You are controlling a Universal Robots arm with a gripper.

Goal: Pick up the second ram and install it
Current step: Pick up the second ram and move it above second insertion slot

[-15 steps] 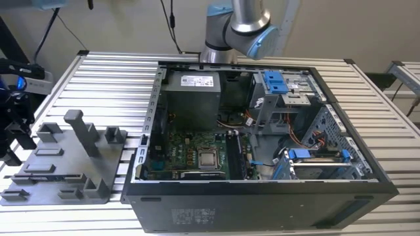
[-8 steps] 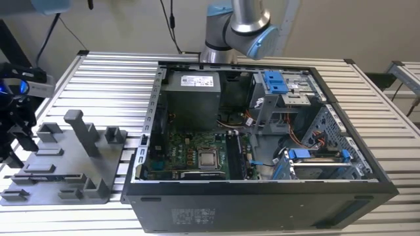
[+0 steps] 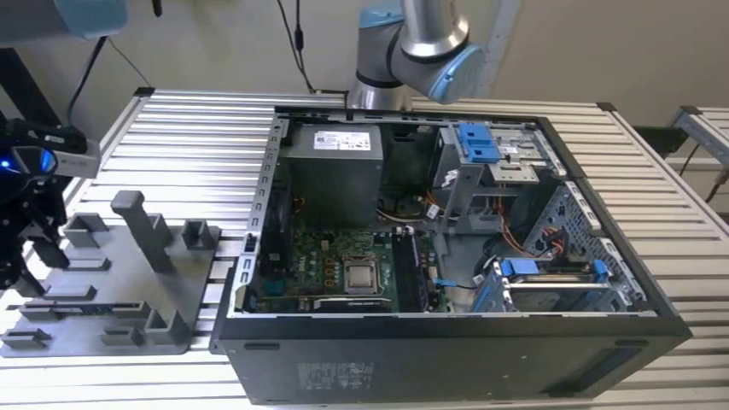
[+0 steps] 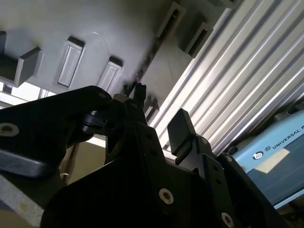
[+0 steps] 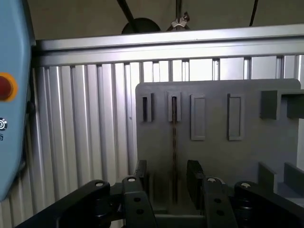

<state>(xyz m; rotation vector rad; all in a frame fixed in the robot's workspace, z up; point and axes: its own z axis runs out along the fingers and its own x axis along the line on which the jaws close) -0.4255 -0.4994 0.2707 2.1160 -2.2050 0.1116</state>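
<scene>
Hovering with the gripper [image 5: 168, 175] over the grey holder plate [image 5: 247, 156], which is lying near the table's [image 3: 171, 128] edge on the exterior view's left. Holding the jaws open and gripping nothing, with one finger [image 5: 142, 173] placed to each side of the second ram [image 5: 174, 142].

Finding that ram standing on its thin edge in the plate, seated in the second slot in from the plate's corner beside the bare slats, and not yet lifted. Judging the line-up as good: reading the board's long axis as running straight through the gap, parallel to the finger faces, so squeezing would be acting across its thin width and not along its length.

Getting the centring from the first wrist view, looking along the board and seeing it edge-on as a thin dark line midway between the fingers. Getting a slanted look from the second wrist view, with the ram [image 4: 145, 61] showing as a dark strip beyond the fingertips; not being able to tell from either whether the pads are down at board level or above it.

Picking out only in the exterior view the open computer case [image 3: 456, 367], sitting well apart toward that view's right, with the square processor chip [image 3: 362, 275] inside.
</scene>
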